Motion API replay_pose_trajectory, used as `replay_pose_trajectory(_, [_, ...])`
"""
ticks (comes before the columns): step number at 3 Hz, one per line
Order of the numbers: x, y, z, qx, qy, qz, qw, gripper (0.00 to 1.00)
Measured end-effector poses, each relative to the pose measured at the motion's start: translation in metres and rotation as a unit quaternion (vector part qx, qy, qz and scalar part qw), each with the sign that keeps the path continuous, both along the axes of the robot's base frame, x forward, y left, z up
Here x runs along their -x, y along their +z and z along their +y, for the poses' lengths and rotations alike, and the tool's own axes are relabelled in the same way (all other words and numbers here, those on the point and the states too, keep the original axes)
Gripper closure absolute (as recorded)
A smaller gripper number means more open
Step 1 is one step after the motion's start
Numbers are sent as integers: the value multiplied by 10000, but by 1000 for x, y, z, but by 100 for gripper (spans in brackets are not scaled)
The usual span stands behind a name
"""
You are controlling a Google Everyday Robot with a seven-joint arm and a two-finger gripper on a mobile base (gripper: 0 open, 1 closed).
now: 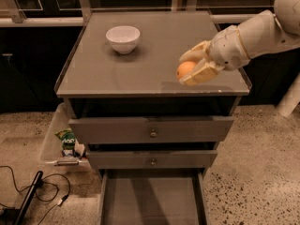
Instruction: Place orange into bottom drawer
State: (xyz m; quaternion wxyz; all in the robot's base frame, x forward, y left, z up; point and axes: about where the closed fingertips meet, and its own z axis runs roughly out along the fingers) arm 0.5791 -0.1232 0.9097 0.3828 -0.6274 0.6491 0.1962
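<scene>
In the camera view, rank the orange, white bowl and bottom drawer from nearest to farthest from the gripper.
Gripper hangs over the cabinet top's right front.
1. Orange, held in it.
2. White bowl, back left on top.
3. Bottom drawer, open, far below.
</scene>
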Motion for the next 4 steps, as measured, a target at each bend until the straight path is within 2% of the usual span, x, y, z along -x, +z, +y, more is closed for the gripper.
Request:
replay_pose_trajectory(1, [45, -27, -11, -20, -115, 33, 9999, 100])
replay_pose_trajectory(2, [86, -82, -17, -190, -334, 453, 9982, 100])
replay_pose_trajectory(3, [100, -102, -15, -140, -293, 677, 9972, 100])
replay_pose_trajectory(4, [95, -95, -14, -147, -288, 606, 9976, 100])
